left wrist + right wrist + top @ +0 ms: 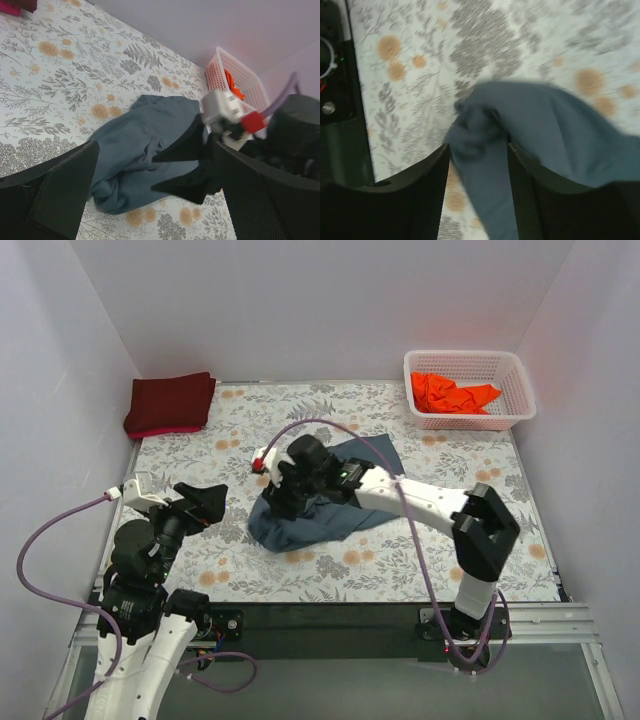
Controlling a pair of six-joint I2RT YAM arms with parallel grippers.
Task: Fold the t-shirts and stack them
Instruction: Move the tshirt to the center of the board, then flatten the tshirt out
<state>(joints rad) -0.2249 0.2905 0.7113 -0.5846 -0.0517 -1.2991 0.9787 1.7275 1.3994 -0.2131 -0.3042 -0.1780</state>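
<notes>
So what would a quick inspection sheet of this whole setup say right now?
Surface: floral-patterned tablecloth, lying flat.
Job's things: slate blue-grey cotton t-shirt crumpled mid-table; dark maroon t-shirt folded at the far left corner; bright orange t-shirt bunched inside the white plastic lattice basket.
Clutter: only that basket, at the far right corner; otherwise nothing seen.
Claws: right claw half open above the blue-grey shirt; left claw open and empty, beside the shirt.
Cables: purple cable arcs over the right arm; second purple cable loops out beside the left arm.
Surroundings: plain white walls on three sides.
</notes>
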